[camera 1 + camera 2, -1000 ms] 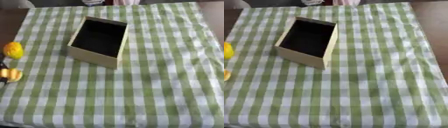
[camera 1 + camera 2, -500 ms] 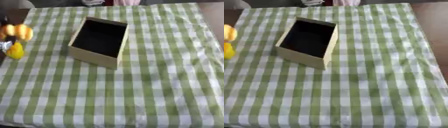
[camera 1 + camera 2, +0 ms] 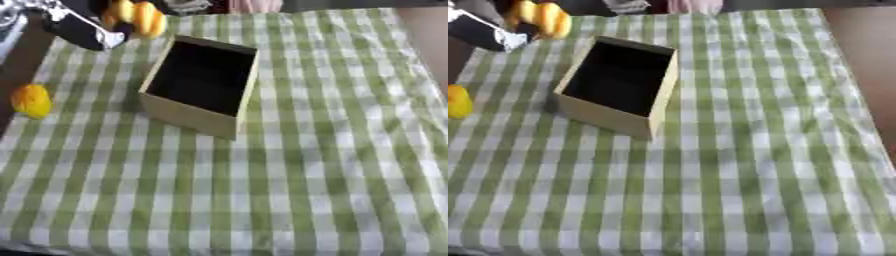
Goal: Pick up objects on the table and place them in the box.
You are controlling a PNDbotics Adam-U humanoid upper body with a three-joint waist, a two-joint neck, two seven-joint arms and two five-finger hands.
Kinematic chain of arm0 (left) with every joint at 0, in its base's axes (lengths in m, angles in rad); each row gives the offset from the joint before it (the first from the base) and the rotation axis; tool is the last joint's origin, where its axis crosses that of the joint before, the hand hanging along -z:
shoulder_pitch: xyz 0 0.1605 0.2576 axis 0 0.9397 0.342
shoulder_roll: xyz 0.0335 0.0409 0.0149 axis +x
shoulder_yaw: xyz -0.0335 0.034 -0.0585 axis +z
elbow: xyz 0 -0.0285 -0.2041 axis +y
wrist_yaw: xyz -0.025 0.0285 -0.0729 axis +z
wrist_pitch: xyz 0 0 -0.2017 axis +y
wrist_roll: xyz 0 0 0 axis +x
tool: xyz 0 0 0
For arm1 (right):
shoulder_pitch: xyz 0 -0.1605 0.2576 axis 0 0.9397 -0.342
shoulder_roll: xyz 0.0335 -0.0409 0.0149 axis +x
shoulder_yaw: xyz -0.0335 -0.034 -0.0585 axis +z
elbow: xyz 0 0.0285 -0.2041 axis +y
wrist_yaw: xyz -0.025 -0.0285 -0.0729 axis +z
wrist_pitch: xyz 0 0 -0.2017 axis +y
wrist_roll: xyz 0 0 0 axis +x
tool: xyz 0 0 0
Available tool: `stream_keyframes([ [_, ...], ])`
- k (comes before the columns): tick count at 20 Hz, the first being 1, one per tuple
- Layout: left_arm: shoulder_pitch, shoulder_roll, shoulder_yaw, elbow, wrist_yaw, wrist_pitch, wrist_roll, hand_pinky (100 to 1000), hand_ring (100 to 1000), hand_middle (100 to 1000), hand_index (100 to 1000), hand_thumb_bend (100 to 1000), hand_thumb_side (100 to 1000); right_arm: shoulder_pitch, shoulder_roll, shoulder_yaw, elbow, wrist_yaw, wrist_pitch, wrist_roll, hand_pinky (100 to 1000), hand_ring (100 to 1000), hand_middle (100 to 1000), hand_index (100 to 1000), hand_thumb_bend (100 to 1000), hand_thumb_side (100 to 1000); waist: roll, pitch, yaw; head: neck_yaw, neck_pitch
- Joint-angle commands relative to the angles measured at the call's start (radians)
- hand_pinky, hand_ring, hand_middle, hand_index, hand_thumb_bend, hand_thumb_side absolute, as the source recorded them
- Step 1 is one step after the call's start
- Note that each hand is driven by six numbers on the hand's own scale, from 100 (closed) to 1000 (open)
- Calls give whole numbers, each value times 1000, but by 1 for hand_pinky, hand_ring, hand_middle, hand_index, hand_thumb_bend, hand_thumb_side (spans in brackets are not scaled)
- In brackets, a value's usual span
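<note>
Yellow-orange item (image 3: 134,16), carried by left hand (image 3: 83,30) at the far left, near the box's far corner; whether the fingers curl round it cannot be told.

Box (image 3: 188,113), pale card, open-topped: interior dark, nothing seen inside.

Second yellow object (image 3: 31,100) lies on the green checked cloth (image 3: 332,150), left of the box.

Step, as judged: transport. Next: bring the item over the opening, release.

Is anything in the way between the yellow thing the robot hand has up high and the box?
Nothing visible. The left robot hand has the yellow-orange thing up by the box's far left corner. The box is open on top and looks empty. Another yellow thing lies off to the left.
</note>
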Motion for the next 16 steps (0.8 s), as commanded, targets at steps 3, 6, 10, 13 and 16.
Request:
stream_keyframes([
  [3,-32,-36,-54,70,-92,-52,-13,519,530,454,590,100,100,-16,-7,1,-20,-16,2,9,911,823,698,895,100,615,-1,-13,-3,5,5],
  [6,-27,-41,-77,78,-139,-70,-18,525,538,458,596,147,100,-16,-6,1,-20,-18,4,11,912,823,698,895,100,616,0,-12,-2,4,5],
  [10,-14,-51,-96,88,-171,-83,-27,525,539,458,597,170,100,-16,-4,3,-20,-20,6,13,912,823,697,895,100,616,0,-13,-1,6,5],
  [13,-6,-61,-111,88,-171,-94,-54,535,548,467,610,209,100,-17,-3,3,-20,-21,6,12,912,823,697,895,100,616,0,-12,-2,5,5],
  [16,5,-65,-115,84,-171,-101,-82,610,624,554,730,330,100,-17,-2,3,-20,-22,6,12,913,824,696,895,100,617,0,-10,-2,4,5],
])
